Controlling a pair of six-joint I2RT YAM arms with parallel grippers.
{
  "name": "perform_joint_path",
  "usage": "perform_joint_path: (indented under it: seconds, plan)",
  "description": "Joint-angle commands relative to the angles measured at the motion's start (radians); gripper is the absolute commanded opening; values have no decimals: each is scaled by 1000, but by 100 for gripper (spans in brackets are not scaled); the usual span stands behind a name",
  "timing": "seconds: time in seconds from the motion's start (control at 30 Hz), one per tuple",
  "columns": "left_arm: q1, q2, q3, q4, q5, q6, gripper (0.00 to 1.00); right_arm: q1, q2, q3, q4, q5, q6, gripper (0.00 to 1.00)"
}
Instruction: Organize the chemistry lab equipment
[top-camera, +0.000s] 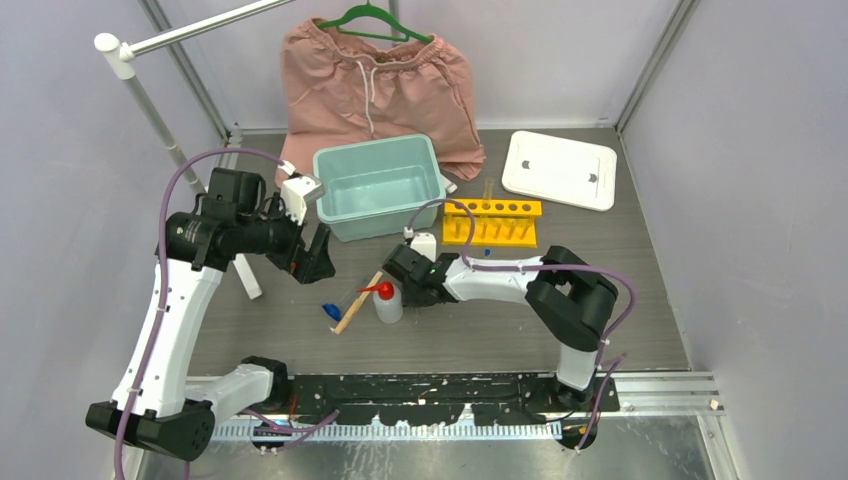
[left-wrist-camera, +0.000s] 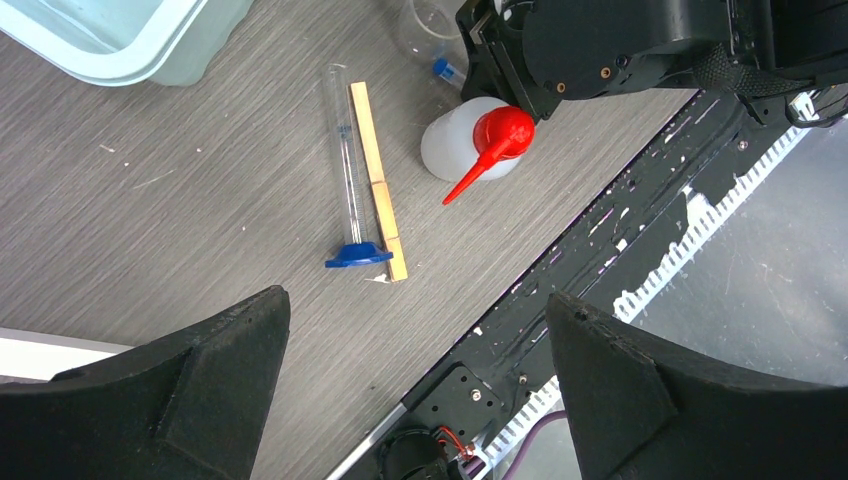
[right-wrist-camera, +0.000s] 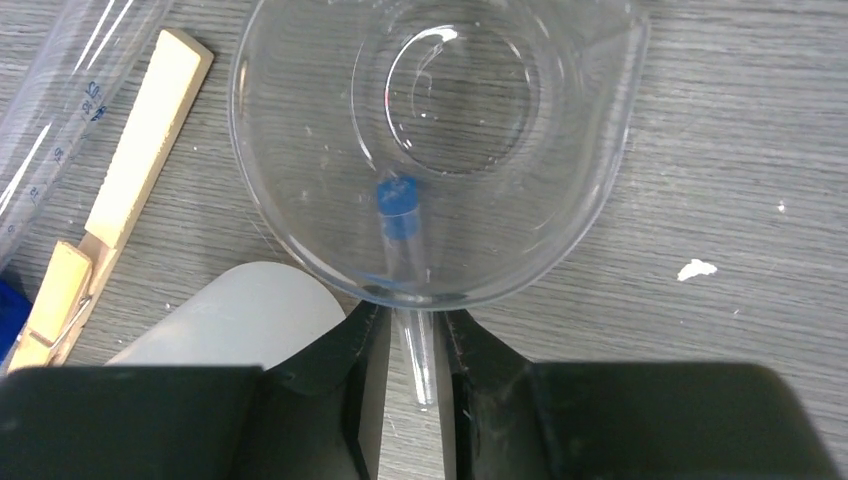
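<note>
My right gripper (right-wrist-camera: 412, 340) is low on the table, jaws narrow around the end of a small clear blue-capped tube (right-wrist-camera: 418, 350), with a slit of table showing beside the tube. The tube's cap end lies under the tiny clear beaker (right-wrist-camera: 560, 200). The white red-nozzled squeeze bottle (top-camera: 388, 303) lies just left of that gripper (top-camera: 408, 280). The wooden stick (left-wrist-camera: 372, 170) lies beside a long clear cylinder (left-wrist-camera: 347, 160) with a blue foot (left-wrist-camera: 357, 256). My left gripper (left-wrist-camera: 415, 300) hovers wide open and empty above them. The yellow rack (top-camera: 490, 222) stands further back.
A teal bin (top-camera: 380, 185) sits behind the equipment, its white lid (top-camera: 558, 168) at the back right. Pink shorts (top-camera: 375, 85) hang at the back. A white pole (top-camera: 170, 140) rises on the left. The black rail (top-camera: 420, 390) runs along the near edge.
</note>
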Motion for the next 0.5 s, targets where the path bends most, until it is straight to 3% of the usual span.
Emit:
perform_joint_path:
  seconds: [0.0, 0.23, 0.47]
  plan:
    - [-1, -15, 34, 9, 18, 7, 100, 4, -49, -27, -7, 48, 14, 24]
    - [-1, -4, 48, 13, 42, -3, 100, 5, -241, -144, -45, 67, 40, 2]
    - [-1, -13, 42, 14, 63, -7, 100, 4, -403, -196, -99, 40, 55, 1]
